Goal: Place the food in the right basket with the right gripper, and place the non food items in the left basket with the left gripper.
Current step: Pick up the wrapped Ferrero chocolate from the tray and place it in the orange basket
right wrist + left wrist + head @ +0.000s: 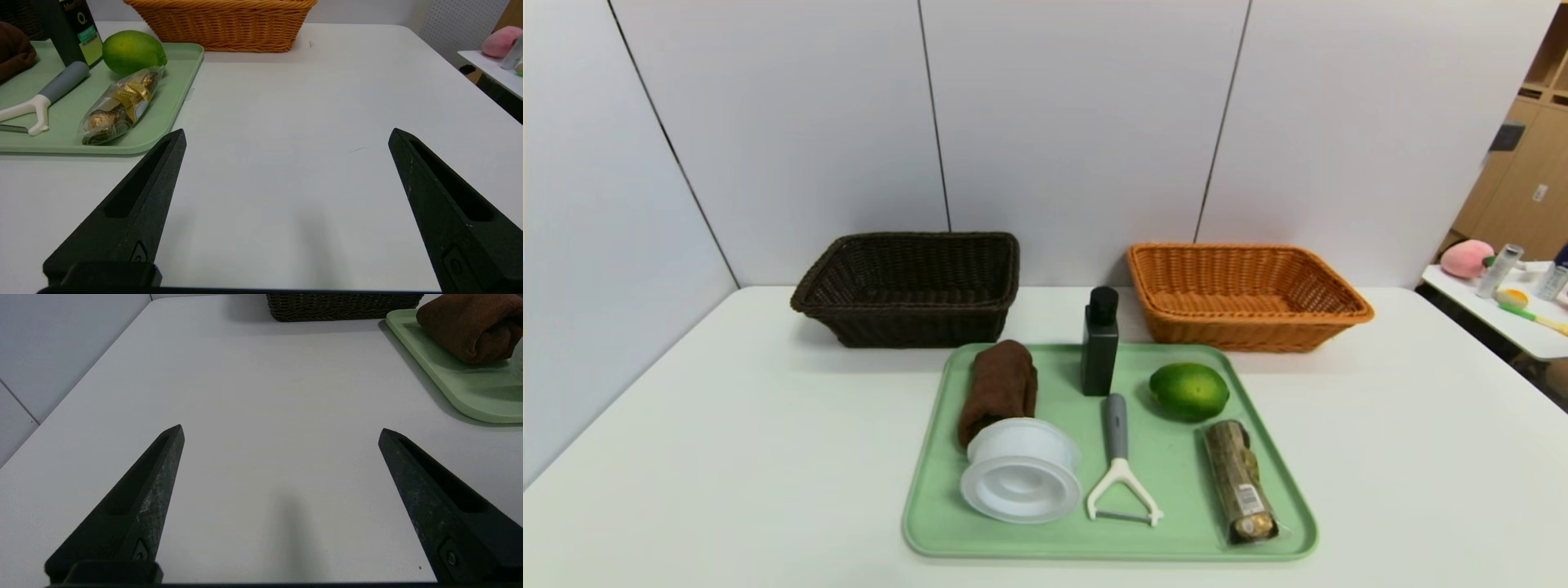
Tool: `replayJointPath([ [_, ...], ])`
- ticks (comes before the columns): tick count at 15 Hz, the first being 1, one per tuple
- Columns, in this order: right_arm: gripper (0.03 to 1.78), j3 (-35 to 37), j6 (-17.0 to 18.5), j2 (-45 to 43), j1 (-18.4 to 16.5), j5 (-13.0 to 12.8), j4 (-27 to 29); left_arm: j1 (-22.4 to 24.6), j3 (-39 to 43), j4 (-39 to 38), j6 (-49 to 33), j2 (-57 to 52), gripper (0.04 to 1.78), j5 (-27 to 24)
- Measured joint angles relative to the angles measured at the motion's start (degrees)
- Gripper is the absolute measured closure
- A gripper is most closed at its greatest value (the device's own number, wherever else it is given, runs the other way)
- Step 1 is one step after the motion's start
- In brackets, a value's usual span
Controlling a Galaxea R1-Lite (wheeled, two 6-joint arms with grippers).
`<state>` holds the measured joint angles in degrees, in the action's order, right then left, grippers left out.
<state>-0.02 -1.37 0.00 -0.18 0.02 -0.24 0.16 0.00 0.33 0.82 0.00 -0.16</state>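
Observation:
A green tray (931,523) at the table's front centre holds a rolled brown towel (999,388), white plastic bowls (1019,472), a black bottle (1100,341), a grey-handled white peeler (1119,461), a green lime (1189,390) and a clear pack of gold-wrapped chocolates (1239,480). Behind it stand a dark brown basket (911,286) on the left and an orange basket (1245,292) on the right. Neither arm shows in the head view. My left gripper (281,430) is open over bare table left of the tray (478,392). My right gripper (287,134) is open over bare table right of the tray (179,81).
White wall panels close off the back and left of the table. A second table (1503,318) at the far right carries a pink plush toy (1466,258) and small bottles. Bare white tabletop lies on both sides of the tray.

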Motion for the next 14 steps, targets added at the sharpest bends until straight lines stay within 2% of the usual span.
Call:
replayJointPath([
  [2, 0.10, -0.3, -1.3, 0.0, 0.0, 0.6, -0.8, 0.0, -0.8, -0.5, 0.3, 0.0, 0.13, 0.0],
  [3, 0.10, -2.3, -1.5, 0.0, 0.0, 1.9, -1.7, 0.0, -2.9, -0.5, 0.3, 0.1, 0.13, -0.6],
  [5, 0.10, -9.4, -1.5, 0.2, 0.0, 5.9, 0.4, 0.0, -10.6, 0.9, 0.5, 1.3, 0.13, -3.0],
  [8, 0.10, -22.6, -2.0, 4.4, 0.0, 14.0, 7.8, 0.0, -22.2, 0.1, 0.8, 9.6, 0.13, -6.1],
  [11, 0.10, -31.8, -2.0, 14.0, 0.0, 18.2, 8.7, 0.0, -31.4, -4.8, 1.0, 21.8, 0.13, -7.1],
  [14, 0.10, -40.7, -1.6, 27.4, 0.0, 20.0, 5.2, 0.0, -41.3, -8.5, 1.5, 35.1, 0.13, -7.5],
])
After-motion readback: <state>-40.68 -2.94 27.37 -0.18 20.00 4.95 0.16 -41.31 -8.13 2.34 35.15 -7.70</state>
